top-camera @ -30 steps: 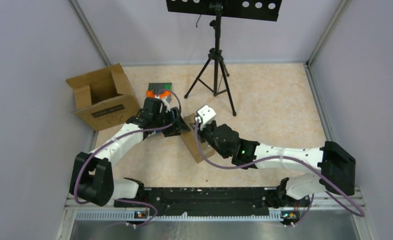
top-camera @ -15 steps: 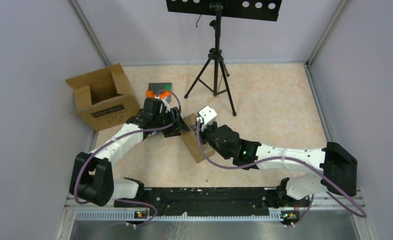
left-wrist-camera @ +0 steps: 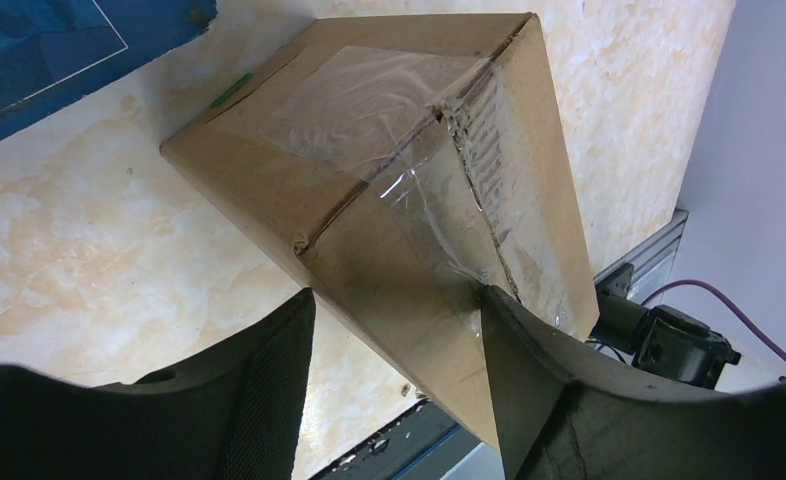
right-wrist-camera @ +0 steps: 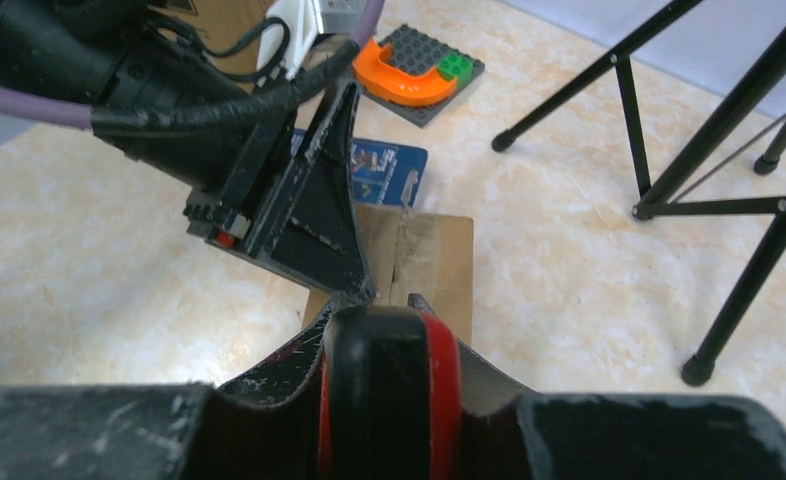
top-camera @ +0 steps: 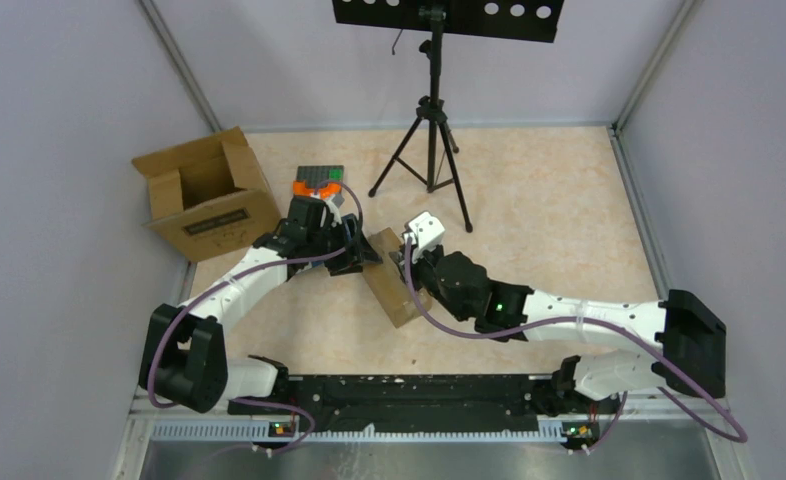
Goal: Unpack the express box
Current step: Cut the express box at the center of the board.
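Observation:
The express box [top-camera: 391, 285] is a brown cardboard carton sealed with clear tape, lying mid-table. It also shows in the left wrist view [left-wrist-camera: 409, 180] and the right wrist view [right-wrist-camera: 434, 255]. My left gripper [top-camera: 362, 255] is open at the box's far end; in its wrist view the gripper [left-wrist-camera: 399, 295] straddles the box's near corner, with the right finger [left-wrist-camera: 529, 360] touching the taped edge. My right gripper [top-camera: 411, 270] is shut on a black-and-red cutter [right-wrist-camera: 389, 390], which is held above the box.
An open empty carton [top-camera: 204, 195] stands at the back left. A grey baseplate with an orange piece [top-camera: 319, 180] lies behind the left gripper. A blue card [left-wrist-camera: 49, 50] lies beside the box. A black tripod [top-camera: 431, 130] stands behind, its legs close by [right-wrist-camera: 669, 150].
My right wrist has shifted a little to the right along the box, with the cutter in it. The left arm has stayed in place.

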